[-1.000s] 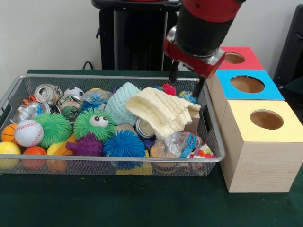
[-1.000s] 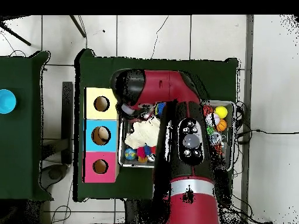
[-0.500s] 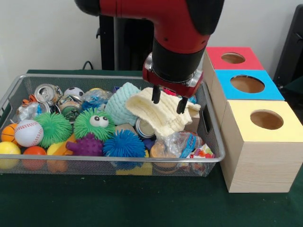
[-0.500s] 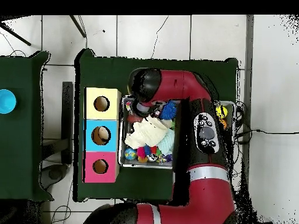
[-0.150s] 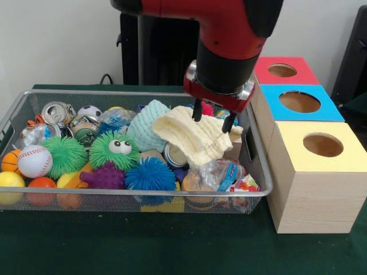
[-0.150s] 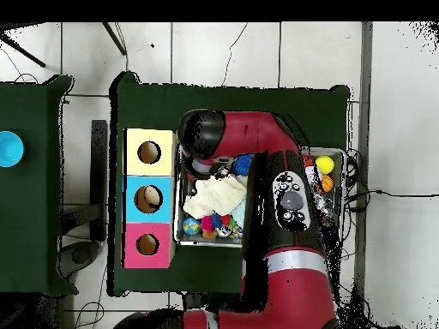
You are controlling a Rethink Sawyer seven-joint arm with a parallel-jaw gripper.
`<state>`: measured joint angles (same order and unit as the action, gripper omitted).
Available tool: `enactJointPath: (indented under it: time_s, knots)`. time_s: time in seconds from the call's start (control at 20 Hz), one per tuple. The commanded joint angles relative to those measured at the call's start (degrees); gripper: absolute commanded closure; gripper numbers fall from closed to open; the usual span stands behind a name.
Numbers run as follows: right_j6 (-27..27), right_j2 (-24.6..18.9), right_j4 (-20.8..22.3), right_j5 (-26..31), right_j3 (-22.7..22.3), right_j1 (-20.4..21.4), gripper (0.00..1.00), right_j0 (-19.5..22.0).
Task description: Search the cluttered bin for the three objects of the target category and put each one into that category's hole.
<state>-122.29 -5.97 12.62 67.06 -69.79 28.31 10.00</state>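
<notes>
Bin [image 5: 23, 103] of toys, cans, cream cloth [image 5: 195, 134]

White tiled floor [image 6: 394, 128]; pale wall [image 5: 57, 40].

Front view: bright, even, diffuse light, seemingly from above. Soft shadow under the bin [image 5: 252, 192] on the counter [image 5: 143, 246] at 6 o'clock. Faint sheen on the arm [image 5: 229, 23] at 12 o'clock. Overhead view: evenly lit; floor tiles [image 6: 394, 128] bright at 3 o'clock.
</notes>
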Motion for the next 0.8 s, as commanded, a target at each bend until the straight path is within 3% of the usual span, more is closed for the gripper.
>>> enactJointPath:
  time_s: [0.05,0.15,0.3,0.35,0.45,0.5,0.55,0.75,0.8]
  knots:
    - [-13.16,1.54,-4.22,3.53,-3.70,0.28,0.00,-1.36]
    - [-12.95,1.57,-5.67,5.51,-2.95,-1.32,0.00,-1.10]
    - [-12.91,3.10,-5.85,2.56,-4.42,-0.61,0.00,-1.95]
    - [-12.57,3.68,-5.09,-2.11,-5.98,0.84,0.00,-2.41]
    - [-9.92,2.50,-2.17,-23.08,-11.07,4.83,0.00,-1.66]
    - [-8.85,1.64,-2.09,-27.39,-12.62,6.87,0.00,-1.19]
    - [-7.64,1.03,-2.24,-28.89,-13.01,8.89,0.00,-1.03]
    - [-3.17,0.75,-3.95,-21.96,-9.35,12.74,0.00,-1.35]
    - [-2.67,0.72,-4.02,-22.71,-9.70,13.32,0.00,-1.21]
